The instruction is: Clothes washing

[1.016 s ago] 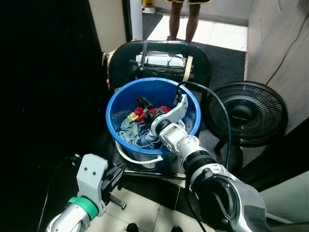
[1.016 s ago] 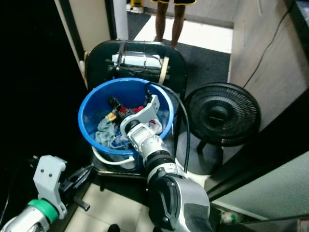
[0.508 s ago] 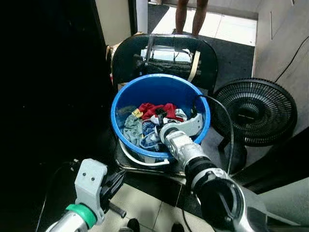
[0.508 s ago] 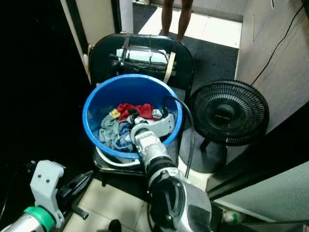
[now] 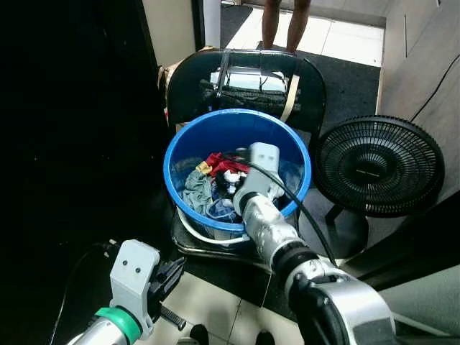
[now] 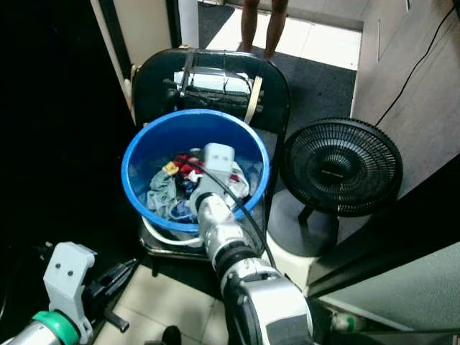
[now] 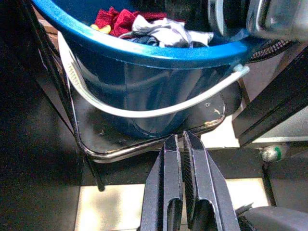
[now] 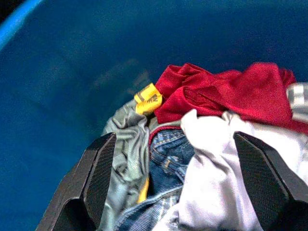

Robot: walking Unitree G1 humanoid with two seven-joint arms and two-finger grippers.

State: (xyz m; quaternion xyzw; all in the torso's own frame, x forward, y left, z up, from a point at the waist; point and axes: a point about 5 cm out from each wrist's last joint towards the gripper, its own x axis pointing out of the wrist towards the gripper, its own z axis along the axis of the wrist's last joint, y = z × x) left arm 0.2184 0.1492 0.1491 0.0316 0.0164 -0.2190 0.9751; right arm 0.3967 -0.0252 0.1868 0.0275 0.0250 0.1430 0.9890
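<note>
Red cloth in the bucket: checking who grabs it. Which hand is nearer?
Right. The right hand hovers open inside the blue bucket, just above the red cloth; the left hand sits shut outside, below the bucket.

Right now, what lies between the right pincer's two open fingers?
White cloth, jeans and a grey garment, seen in the right wrist view.

— What colours do we see in the bucket (image 5: pixel 188 141)?

— We see a bright blue bucket with a white handle (image 7: pixel 144 111). Inside lie a red garment (image 8: pixel 226 94), a grey-green one (image 8: pixel 126 144), blue denim (image 8: pixel 168 156), a white cloth (image 8: pixel 216 168) and a yellow tag (image 8: pixel 148 99).

— And around it?

— We see a black chair (image 5: pixel 316 86), a black fan (image 5: pixel 379 167), the black fingers (image 7: pixel 166 192) of the left tool, and pale floor tiles (image 5: pixel 208 305).
</note>
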